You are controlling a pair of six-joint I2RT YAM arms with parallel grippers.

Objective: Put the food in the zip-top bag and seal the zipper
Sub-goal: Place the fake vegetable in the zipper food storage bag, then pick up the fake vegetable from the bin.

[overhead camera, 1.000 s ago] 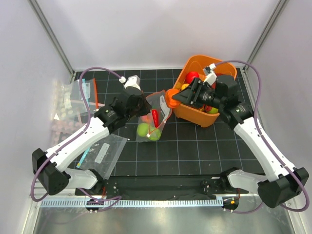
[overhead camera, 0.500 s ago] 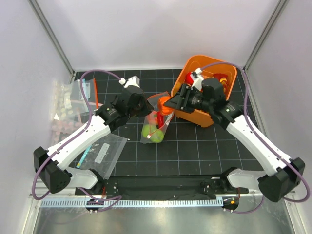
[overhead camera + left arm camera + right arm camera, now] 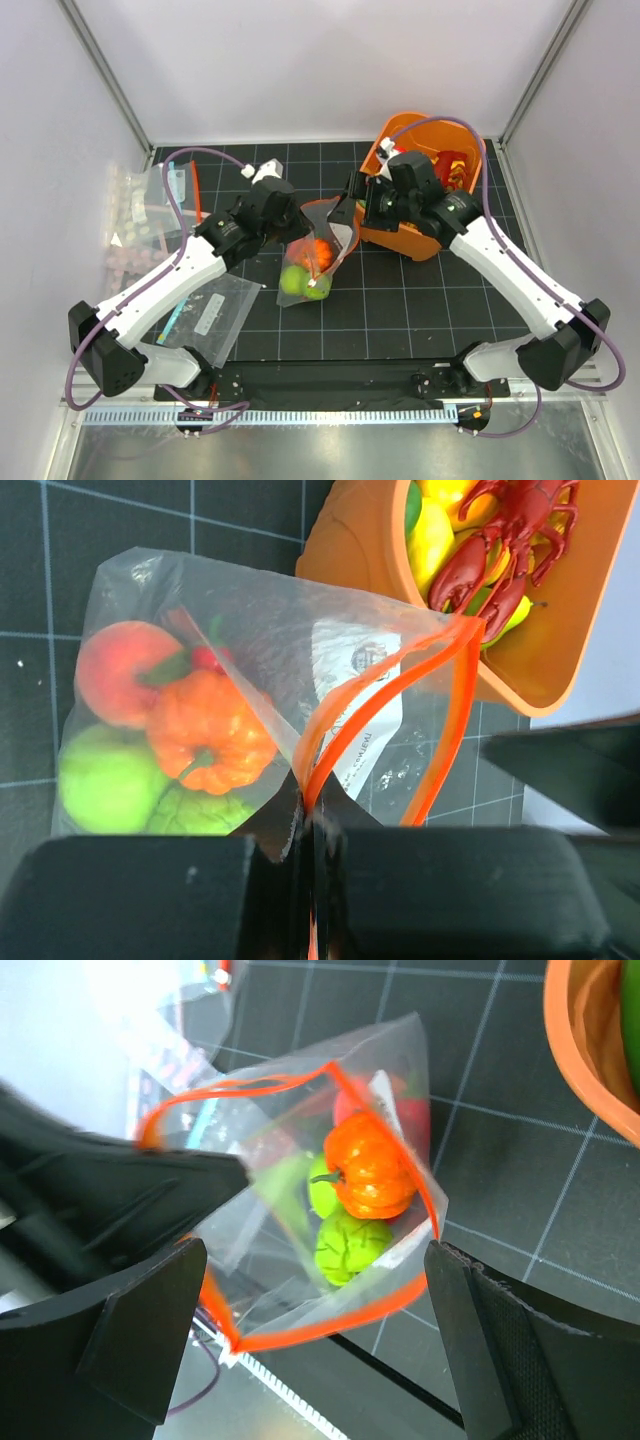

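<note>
- While left gripper [image 3: 306, 832] pinches the zipper [image 3: 452, 710] tight, zip-top bag [image 3: 250, 610] gapes at the mouth.
- Jaws of right gripper [image 3: 315, 1300] spread wide, empty, over that mouth.
- Inside: orange pumpkin [image 3: 370, 1175], green fruit [image 3: 350, 1245].

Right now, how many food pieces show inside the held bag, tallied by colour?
Orange pumpkin: 1
Green: 2, smooth fruit and bumpy vegetable
Peach fruit: 1
Red piece, mostly hidden: 1
Total: 5

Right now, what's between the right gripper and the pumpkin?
Only the bag's open mouth separates the right gripper and pumpkin; the right wrist view shows it.
</note>
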